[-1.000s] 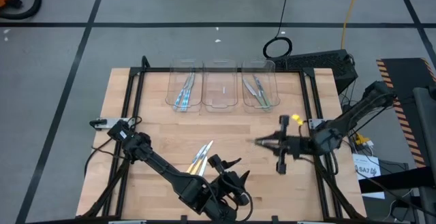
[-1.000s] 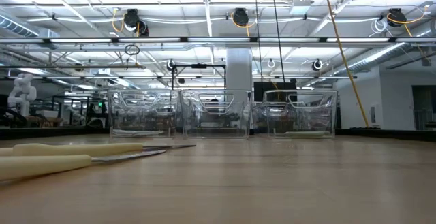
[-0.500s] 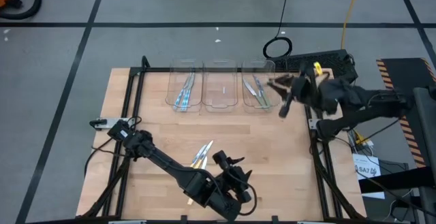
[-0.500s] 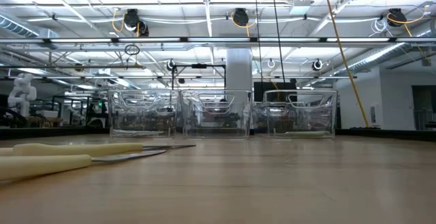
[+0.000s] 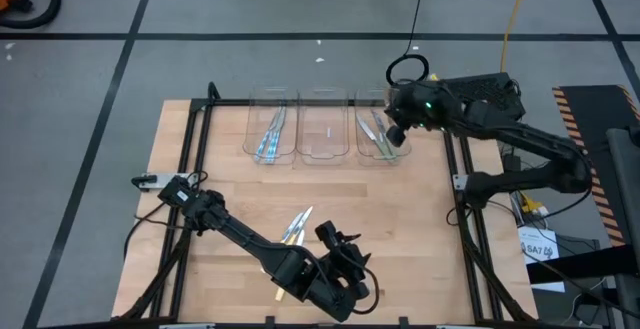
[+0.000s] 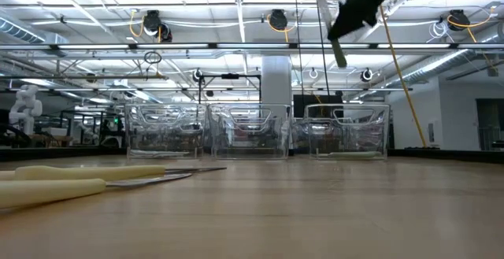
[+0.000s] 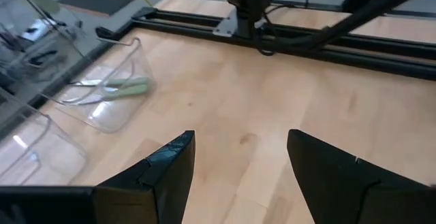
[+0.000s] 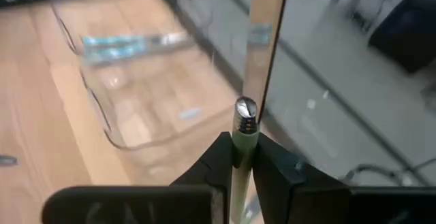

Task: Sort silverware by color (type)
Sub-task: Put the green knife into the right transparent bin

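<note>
- Up at the far right of the desk (image 5: 230, 184), your right gripper (image 5: 397, 132) hangs above the right-hand clear bin (image 5: 380, 137), jaws clamped on a green-handled utensil (image 8: 240, 157).
- Your left gripper (image 5: 345, 254) hangs well above the desk at the near edge, jaws spread wide and holding nothing.
- Just beside it, pale yellow utensils (image 5: 296, 226) lie on the wood.
- Blue-handled utensils (image 5: 270, 134) rest in the left bin, green ones (image 5: 377, 135) in the right bin.
- No writing on the silverware or bins is legible to you.
</note>
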`<act>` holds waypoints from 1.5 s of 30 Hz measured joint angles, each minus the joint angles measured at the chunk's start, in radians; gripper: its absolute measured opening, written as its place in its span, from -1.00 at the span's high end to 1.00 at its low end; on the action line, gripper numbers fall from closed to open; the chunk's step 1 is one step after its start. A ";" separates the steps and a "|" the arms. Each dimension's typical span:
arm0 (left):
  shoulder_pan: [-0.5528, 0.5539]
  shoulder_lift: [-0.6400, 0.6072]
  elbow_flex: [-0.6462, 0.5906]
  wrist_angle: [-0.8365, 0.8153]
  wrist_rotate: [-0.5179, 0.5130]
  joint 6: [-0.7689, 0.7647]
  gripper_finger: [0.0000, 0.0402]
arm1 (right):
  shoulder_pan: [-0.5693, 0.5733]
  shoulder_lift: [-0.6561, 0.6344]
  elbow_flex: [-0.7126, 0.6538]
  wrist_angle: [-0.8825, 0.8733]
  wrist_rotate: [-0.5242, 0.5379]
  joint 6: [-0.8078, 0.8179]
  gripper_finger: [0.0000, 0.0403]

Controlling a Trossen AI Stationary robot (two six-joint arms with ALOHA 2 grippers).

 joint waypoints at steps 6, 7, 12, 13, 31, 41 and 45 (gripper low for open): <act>-0.003 0.017 0.000 -0.001 0.031 -0.001 -0.20 | -0.142 0.035 -0.105 0.105 -0.072 0.029 0.82; 0.000 0.024 0.000 0.003 0.041 -0.001 -0.20 | -0.159 0.037 -0.126 0.118 -0.072 0.030 0.82; 0.003 0.029 0.000 0.001 0.063 0.003 -0.20 | -0.222 0.037 -0.225 0.202 -0.083 0.040 0.82; 0.006 0.029 0.000 0.003 0.063 -0.001 -0.20 | -0.231 0.037 -0.245 0.215 -0.102 0.041 0.82; 0.011 0.034 0.000 0.004 0.063 -0.023 -0.20 | -0.272 0.044 -0.456 0.371 -0.150 0.074 0.82; 0.025 0.034 0.000 0.004 0.064 -0.018 -0.20 | -0.272 0.072 -0.490 0.381 -0.145 0.078 0.82; 0.033 0.034 0.000 0.004 0.064 -0.019 -0.20 | -0.272 0.095 -0.508 0.387 -0.145 0.078 0.77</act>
